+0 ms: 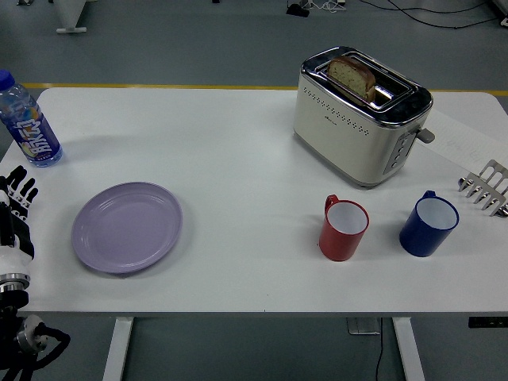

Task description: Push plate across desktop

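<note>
we looked first for writing: the water bottle (28,121) at the table's (238,159) far left corner carried a blue and white label with coloured characters, too small for us to read, and its blue cap was partly cut by the picture's left edge. the cream and chrome toaster (359,115) near the far right edge had a small mark on its side that we could not make out; a slice of bread (353,77) stood in one slot. the lilac plate (127,226) lay flat near the table's left edge, towards the near side, with nothing on it. just beside it, at the left edge, we saw the left hand (16,210), black and white, its fingers extended and relaxed, holding nothing and not touching the plate; its wrist and arm dropped below the near edge, mostly hidden. a red mug (344,228) and a blue mug (429,225) stood apart near the right side. a metal rack (486,187) was cut off at the right edge.
</note>
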### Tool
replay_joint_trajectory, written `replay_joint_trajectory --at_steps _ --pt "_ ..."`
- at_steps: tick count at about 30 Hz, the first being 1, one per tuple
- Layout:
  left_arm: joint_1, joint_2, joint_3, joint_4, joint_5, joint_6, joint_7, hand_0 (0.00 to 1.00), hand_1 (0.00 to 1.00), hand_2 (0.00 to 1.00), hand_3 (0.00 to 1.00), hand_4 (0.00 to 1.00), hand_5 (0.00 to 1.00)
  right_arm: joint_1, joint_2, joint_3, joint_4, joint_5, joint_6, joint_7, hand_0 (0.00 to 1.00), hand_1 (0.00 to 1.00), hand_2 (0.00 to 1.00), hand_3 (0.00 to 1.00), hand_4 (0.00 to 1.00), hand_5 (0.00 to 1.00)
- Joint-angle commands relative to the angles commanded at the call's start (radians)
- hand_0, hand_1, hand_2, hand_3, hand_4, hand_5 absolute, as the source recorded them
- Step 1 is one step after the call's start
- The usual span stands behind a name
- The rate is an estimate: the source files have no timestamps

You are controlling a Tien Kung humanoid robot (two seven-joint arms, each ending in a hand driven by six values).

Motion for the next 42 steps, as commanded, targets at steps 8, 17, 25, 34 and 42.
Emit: replay_joint_trajectory --at_steps 8,17,25,34,42 --pt "0.006 -0.004 0.053 0.015 -0.018 0.005 -0.015 0.853 0.864 0.901 0.814 0.498 0.998 0.0 0.0 -0.002 0.0 0.001 0.0 0.0 0.558 0.545 0.675 0.591 0.281 0.299" --pt "0.009 -0.024 0.075 0.021 -0.022 0.007 -0.025 0.853 0.865 0.903 0.814 0.495 0.998 0.001 0.001 -0.002 0.0 -0.002 0.001 0.0 0.558 0.545 0.675 0.591 0.281 0.298" --pt "0.009 -0.031 0.133 0.026 -0.037 0.005 -0.03 0.853 0.866 0.906 0.816 0.492 0.998 -0.003 0.001 0.001 0.001 -0.008 0.003 -0.002 0.558 0.545 0.675 0.59 0.281 0.298" --pt "0.01 -0.045 0.17 0.026 -0.061 0.005 -0.036 0.855 0.87 0.908 0.819 0.491 0.998 -0.009 -0.001 -0.003 0.002 -0.005 0.003 -0.003 0.559 0.545 0.675 0.591 0.282 0.298" --pt "0.003 -0.048 0.206 0.017 -0.072 0.005 -0.04 0.854 0.87 0.908 0.82 0.491 0.998 -0.013 0.0 -0.007 0.003 0.0 0.002 -0.005 0.558 0.545 0.675 0.591 0.282 0.299"
